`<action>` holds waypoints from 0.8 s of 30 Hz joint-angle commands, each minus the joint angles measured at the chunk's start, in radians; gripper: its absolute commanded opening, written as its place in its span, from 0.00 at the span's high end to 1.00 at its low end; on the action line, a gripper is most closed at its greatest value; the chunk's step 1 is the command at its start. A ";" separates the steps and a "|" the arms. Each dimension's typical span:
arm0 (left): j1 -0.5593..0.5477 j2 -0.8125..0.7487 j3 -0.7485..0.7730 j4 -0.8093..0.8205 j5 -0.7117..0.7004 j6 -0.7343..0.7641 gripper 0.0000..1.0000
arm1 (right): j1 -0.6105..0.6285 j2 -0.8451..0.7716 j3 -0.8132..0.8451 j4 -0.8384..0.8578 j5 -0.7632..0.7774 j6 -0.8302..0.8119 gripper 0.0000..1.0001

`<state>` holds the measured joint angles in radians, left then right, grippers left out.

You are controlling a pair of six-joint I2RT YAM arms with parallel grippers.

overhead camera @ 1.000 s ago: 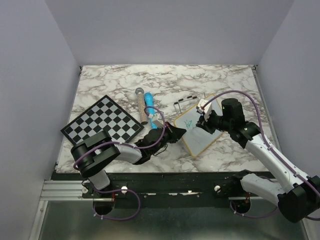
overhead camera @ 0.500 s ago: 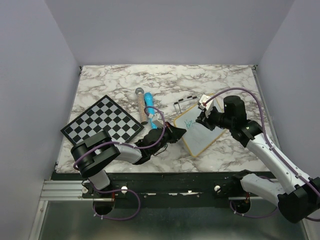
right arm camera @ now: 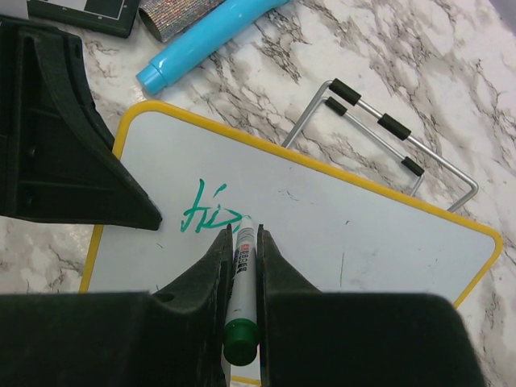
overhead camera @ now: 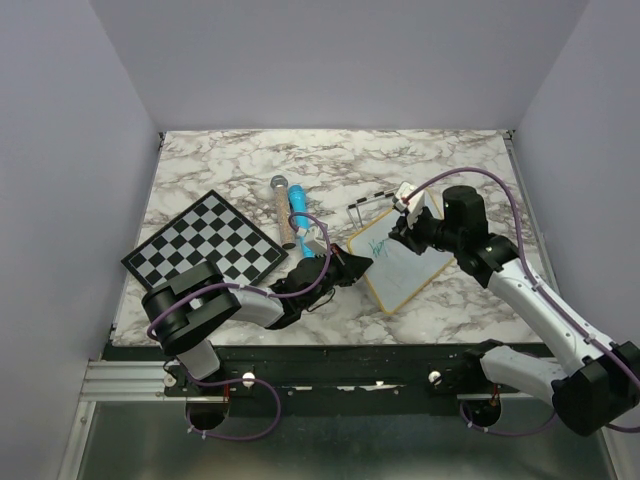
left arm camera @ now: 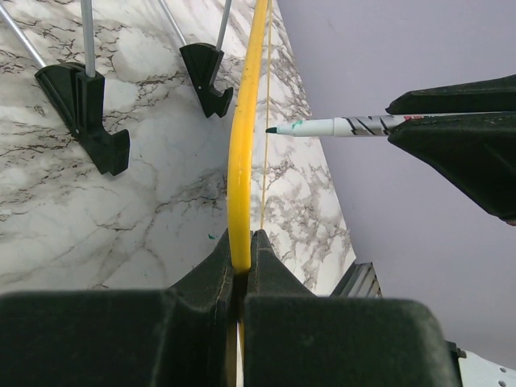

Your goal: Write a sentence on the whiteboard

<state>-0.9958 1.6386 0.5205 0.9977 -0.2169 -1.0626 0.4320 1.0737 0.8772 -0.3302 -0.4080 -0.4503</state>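
Observation:
The whiteboard, yellow-framed, lies tilted right of centre. My left gripper is shut on its left edge; the left wrist view has the yellow rim edge-on between my left gripper. My right gripper hovers over the board's far left part, shut on a green marker. In the right wrist view my right gripper points the marker at the whiteboard, its tip at the end of a few green strokes of the sentence. The marker meets the board face.
A chessboard lies at the left. A blue tube and a glittery cylinder lie behind the left gripper. A wire stand with black feet sits just beyond the board's far edge.
My right gripper has moved the marker a little towards the board's far left, and the green writing has grown. The left gripper and the board have stayed put.

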 commanded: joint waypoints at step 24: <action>-0.001 0.013 -0.020 0.001 0.025 0.033 1.00 | -0.003 0.023 -0.004 0.028 0.072 0.009 0.99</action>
<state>-0.9951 1.6405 0.5163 1.0042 -0.2161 -1.0634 0.4320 1.0950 0.8768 -0.3042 -0.3492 -0.4347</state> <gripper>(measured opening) 0.056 0.175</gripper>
